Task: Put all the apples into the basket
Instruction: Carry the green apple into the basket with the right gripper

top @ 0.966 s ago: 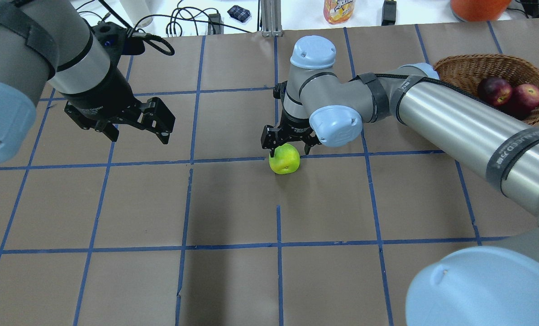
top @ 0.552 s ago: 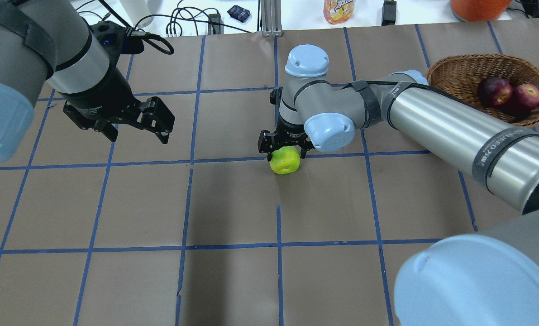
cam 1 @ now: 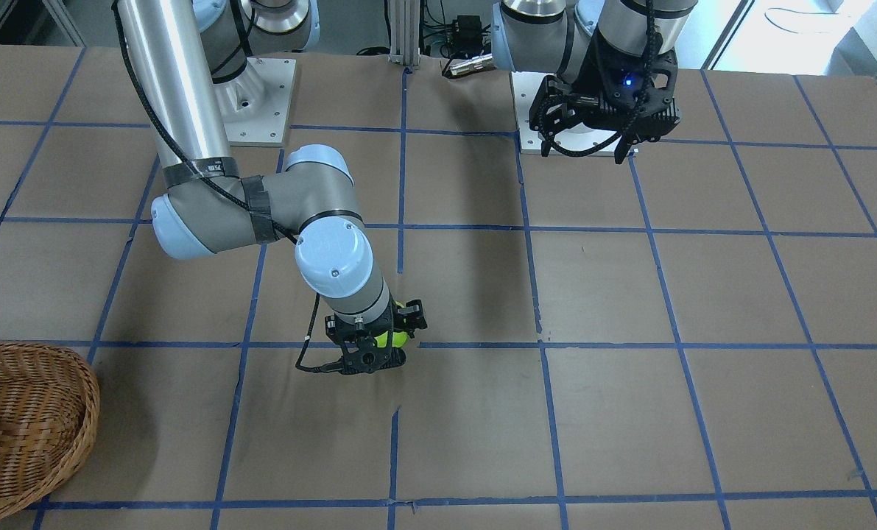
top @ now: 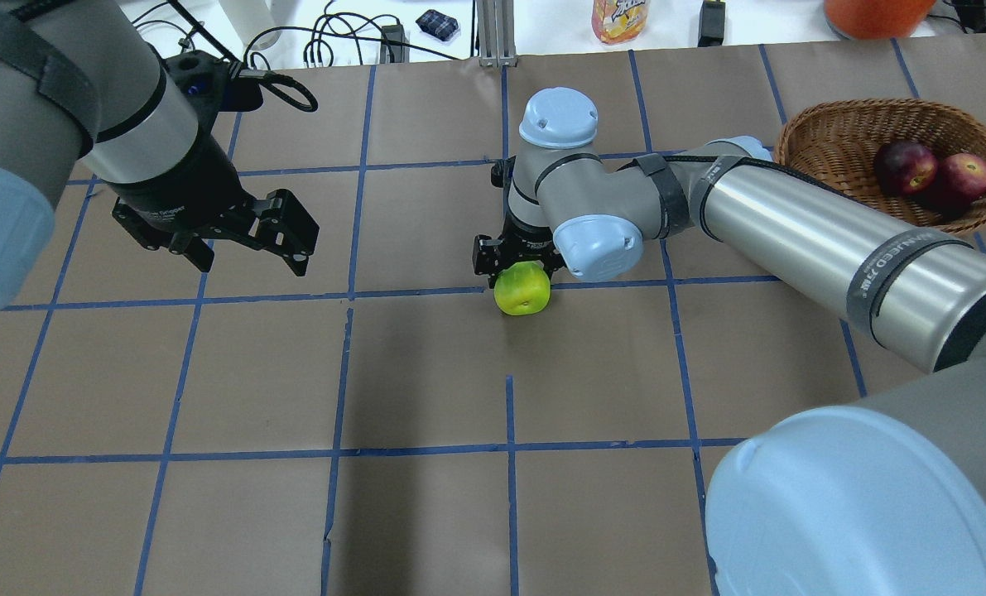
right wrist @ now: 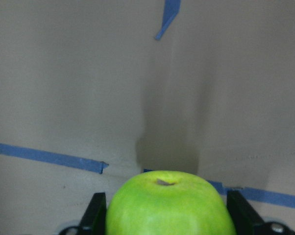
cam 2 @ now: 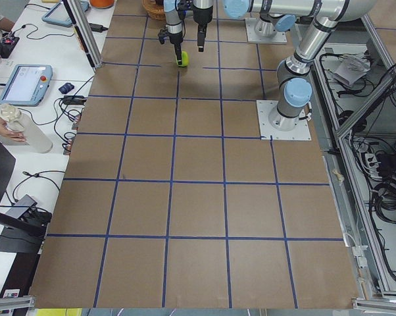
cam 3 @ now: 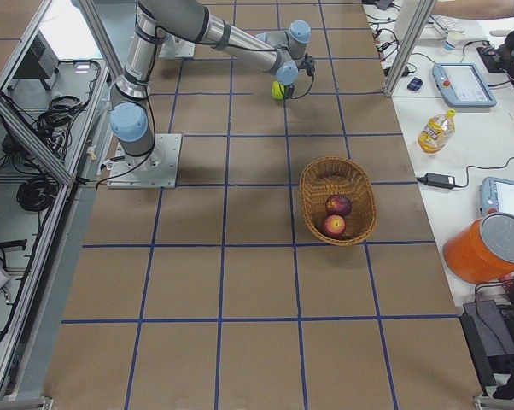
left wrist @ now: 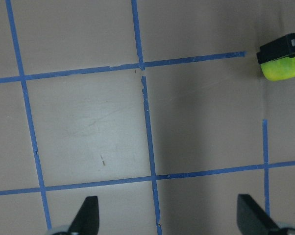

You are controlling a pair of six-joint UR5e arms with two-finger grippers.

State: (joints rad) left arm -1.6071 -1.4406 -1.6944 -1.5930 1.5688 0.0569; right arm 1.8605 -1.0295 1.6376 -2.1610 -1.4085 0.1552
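The lime green apple [top: 522, 291] rests on the brown table at its middle, by a blue tape line. My right gripper [top: 519, 275] reaches down over it, a finger on each side; in the right wrist view its pads [right wrist: 97, 211] press the apple [right wrist: 169, 205]. The wicker basket [top: 857, 132] stands at the far right and holds the dark maroon apple [top: 905, 165] and the red apple [top: 966, 175]. My left gripper [top: 248, 248] hangs open and empty above the table's left part, and its wrist view shows the green apple [left wrist: 283, 68] at its upper right.
A juice bottle [top: 619, 21], an orange bucket [top: 873, 16] and cables lie on the white bench beyond the table's far edge. The arms' base plates [cam 1: 261, 103] sit at the robot's side of the table. My right forearm [top: 791, 223] stretches past the basket's front.
My right gripper has come down around the green apple and its fingers have closed in on it. The left arm has barely moved.
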